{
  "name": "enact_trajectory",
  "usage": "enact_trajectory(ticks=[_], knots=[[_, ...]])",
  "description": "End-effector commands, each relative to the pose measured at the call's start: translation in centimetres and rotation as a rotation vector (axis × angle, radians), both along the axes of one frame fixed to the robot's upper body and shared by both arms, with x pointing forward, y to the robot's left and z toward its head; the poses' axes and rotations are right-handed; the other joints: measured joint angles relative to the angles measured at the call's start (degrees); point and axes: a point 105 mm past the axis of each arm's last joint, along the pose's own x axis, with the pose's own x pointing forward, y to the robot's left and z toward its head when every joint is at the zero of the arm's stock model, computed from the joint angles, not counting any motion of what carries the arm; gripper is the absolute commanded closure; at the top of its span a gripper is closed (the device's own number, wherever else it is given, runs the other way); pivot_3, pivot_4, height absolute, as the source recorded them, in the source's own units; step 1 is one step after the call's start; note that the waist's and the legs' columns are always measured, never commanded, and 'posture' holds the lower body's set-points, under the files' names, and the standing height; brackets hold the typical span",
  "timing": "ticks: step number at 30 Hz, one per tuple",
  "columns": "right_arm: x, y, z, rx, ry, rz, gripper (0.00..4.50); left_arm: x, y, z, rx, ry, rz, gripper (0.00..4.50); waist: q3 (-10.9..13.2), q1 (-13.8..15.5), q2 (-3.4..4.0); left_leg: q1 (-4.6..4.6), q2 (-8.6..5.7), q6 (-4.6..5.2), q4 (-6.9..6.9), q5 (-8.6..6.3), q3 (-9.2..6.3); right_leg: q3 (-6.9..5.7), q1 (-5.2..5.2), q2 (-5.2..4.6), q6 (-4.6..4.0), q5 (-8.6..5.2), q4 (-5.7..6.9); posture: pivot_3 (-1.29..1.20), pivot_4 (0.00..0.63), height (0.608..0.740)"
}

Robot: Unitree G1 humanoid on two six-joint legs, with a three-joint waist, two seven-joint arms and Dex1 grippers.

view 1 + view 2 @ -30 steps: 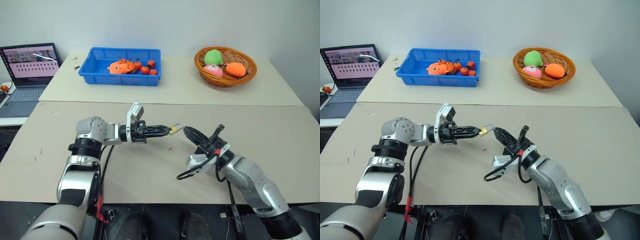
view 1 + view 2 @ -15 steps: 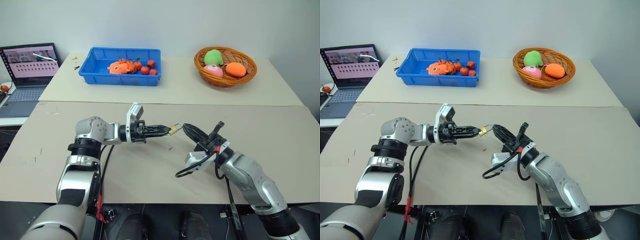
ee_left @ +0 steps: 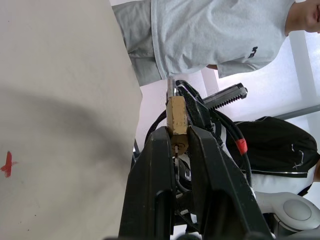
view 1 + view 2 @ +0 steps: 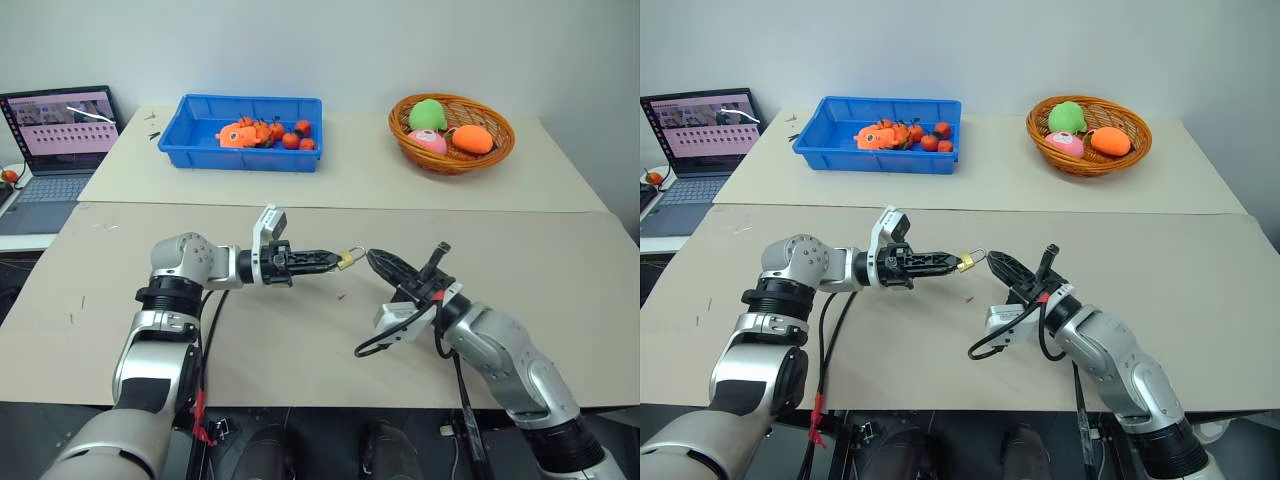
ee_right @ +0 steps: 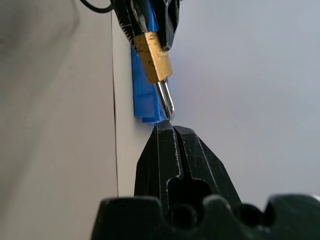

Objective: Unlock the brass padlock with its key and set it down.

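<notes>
Left jaws (image 4: 332, 261) are clamped on the brass padlock (image 4: 346, 261), holding it in the air above the near table (image 4: 300, 330), body nipped between the tips and silver shackle sticking out toward the right jaws (image 4: 371, 256). Right jaws are pressed fully together, tips right at the end of the shackle; contact can't be confirmed. In the left wrist view a thin metal piece hangs from the padlock's underside between the fingers (image 3: 155, 170), possibly the key; can't tell for sure. Small red mark (image 4: 341, 296) on the table just below the padlock. On the far table, a blue bin (image 4: 250, 132) holds orange toys and a wicker basket (image 4: 452, 133) holds green, pink and orange plush items. An open laptop (image 4: 55, 140) sits at far left.
</notes>
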Motion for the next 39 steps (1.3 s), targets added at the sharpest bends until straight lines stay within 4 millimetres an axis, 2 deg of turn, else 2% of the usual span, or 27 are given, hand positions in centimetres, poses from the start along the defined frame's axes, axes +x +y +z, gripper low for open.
enact_trajectory(ticks=[1,8,11,20,29,36,39], knots=[[-0.4,0.5,1.4,0.016,-0.048,0.03,4.47,0.1,0.0,1.0,-0.018,-0.044,-0.005,4.49,0.0,-0.01,0.0,0.0,0.0,0.0,0.0,0.0,0.0,0.0,0.0,0.0,0.0,0.0,0.0,0.0,0.15,0.692],[-1.4,1.8,1.1,0.01,-0.013,0.099,4.47,0.1,0.1,0.9,-0.014,-0.044,-0.001,4.49,0.0,0.0,0.0,0.0,0.0,0.0,0.0,0.0,0.0,0.0,0.0,0.0,0.0,0.0,0.0,0.0,0.15,0.692],[-1.6,2.2,1.6,0.011,-0.02,0.119,4.47,0.1,0.1,0.9,-0.012,-0.045,-0.001,4.49,0.0,0.0,0.0,0.0,0.0,0.0,0.0,0.0,0.0,0.0,0.0,0.0,0.0,0.0,0.0,0.0,0.15,0.692],[-0.2,1.7,2.9,0.003,-0.057,0.088,4.47,-0.1,0.1,0.7,-0.006,-0.049,-0.013,4.49,0.0,0.0,0.0,0.0,0.0,0.0,0.0,0.0,0.0,0.0,0.0,0.0,-0.04,0.02,0.0,0.0,0.15,0.692],[0.4,2.3,3.2,0.016,-0.07,0.095,4.47,-0.1,0.1,0.7,-0.005,-0.05,-0.013,4.49,0.0,-0.02,0.0,0.0,0.0,0.0,0.0,0.0,0.0,-0.01,0.0,0.0,-0.05,0.03,0.0,0.0,0.15,0.692],[0.7,0.1,4.1,0.009,-0.081,0.044,4.47,-0.1,0.1,0.6,-0.004,-0.049,-0.011,4.49,0.0,0.03,0.0,-0.01,-0.01,0.0,0.0,0.0,0.0,-0.01,0.0,0.0,-0.05,0.03,0.0,0.0,0.15,0.692],[1.1,-1.5,3.7,-0.014,-0.069,-0.009,4.47,-0.2,0.0,0.7,-0.006,-0.048,-0.014,4.49,0.0,0.03,0.0,-0.01,0.0,0.0,-0.01,0.0,0.0,-0.01,0.0,0.0,-0.05,0.03,0.0,0.0,0.15,0.692]])
